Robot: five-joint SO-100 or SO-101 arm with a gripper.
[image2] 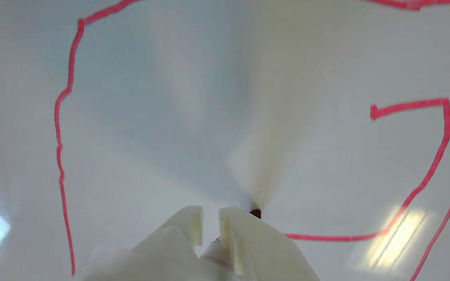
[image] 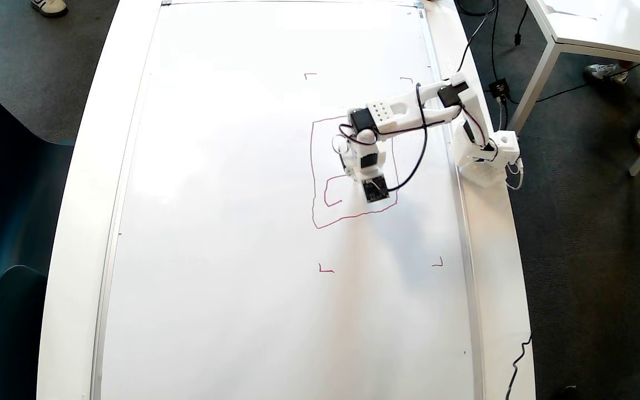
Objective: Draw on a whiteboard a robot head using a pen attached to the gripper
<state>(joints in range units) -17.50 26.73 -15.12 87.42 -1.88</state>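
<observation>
Robot head (image: 320,172) is sitting half-drawn near the whiteboard's (image: 214,250) right edge: outline closed, first inner square forming, rest pending. End effector (image2: 210,224) is clamping the pen (image2: 254,213), tip touching the board.

— What is the arm (image: 409,111) made of, going by the overhead view?

— White plastic links, with black servo blocks (image: 452,94) set into the joints. One flat link carries a patch of small round holes (image: 382,111). The base (image: 486,158) is a white boxy block at the table's edge.

— Any wiring?

— Thin black cables (image: 421,150) loop loosely along the links, and a reddish wire shows near the wrist. A small dark square part (image: 376,191) sits at the arm's far end.

— And the gripper (image2: 210,228) up close?

— In the wrist view it is cream-white plastic: two blunt fingers (image2: 248,238) with stepped, notched inner edges and a narrow slot between them.
</observation>
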